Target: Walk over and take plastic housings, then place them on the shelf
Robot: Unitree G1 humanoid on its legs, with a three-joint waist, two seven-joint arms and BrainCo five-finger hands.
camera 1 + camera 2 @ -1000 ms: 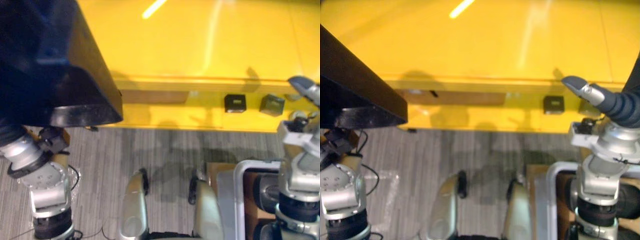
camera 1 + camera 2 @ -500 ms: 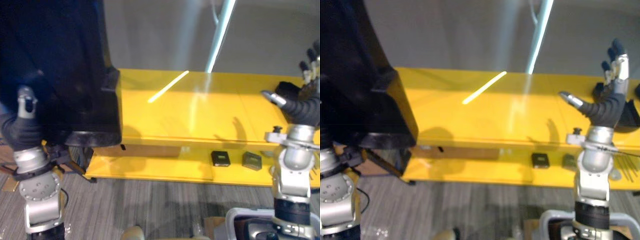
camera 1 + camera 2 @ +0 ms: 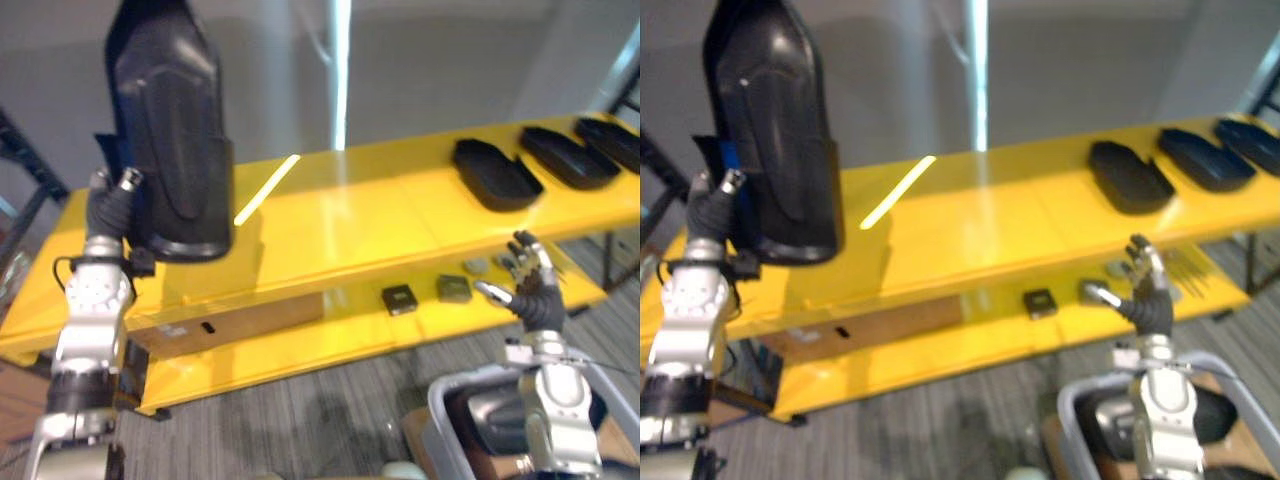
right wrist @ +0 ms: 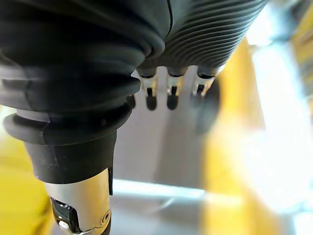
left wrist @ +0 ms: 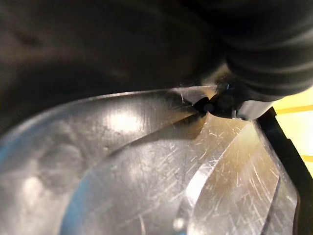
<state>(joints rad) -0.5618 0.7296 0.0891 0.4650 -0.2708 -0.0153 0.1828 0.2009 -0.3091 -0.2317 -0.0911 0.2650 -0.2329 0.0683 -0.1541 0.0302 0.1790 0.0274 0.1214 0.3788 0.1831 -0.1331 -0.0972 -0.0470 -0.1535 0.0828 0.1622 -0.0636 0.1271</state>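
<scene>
A large black plastic housing (image 3: 170,120) stands upright in the air over the left end of the yellow shelf (image 3: 350,220). My left hand (image 3: 108,205) grips its lower left edge, fingers curled on it; its scratched glossy inner face (image 5: 146,171) shows close up in the left wrist view. Three more black housings (image 3: 495,175) lie side by side on the shelf top at the far right. My right hand (image 3: 530,290) hangs open and empty in front of the shelf's lower level, fingers (image 4: 168,93) straight.
Two small dark boxes (image 3: 399,298) sit on the lower level near my right hand, and a brown cardboard box (image 3: 230,320) lies there to the left. A grey plastic bin (image 3: 450,390) stands at the lower right.
The camera has swung up, bringing the whole shelf and the far housings into view. The held housing now stands higher and more upright. My right hand has dropped from the shelf top to the lower level.
</scene>
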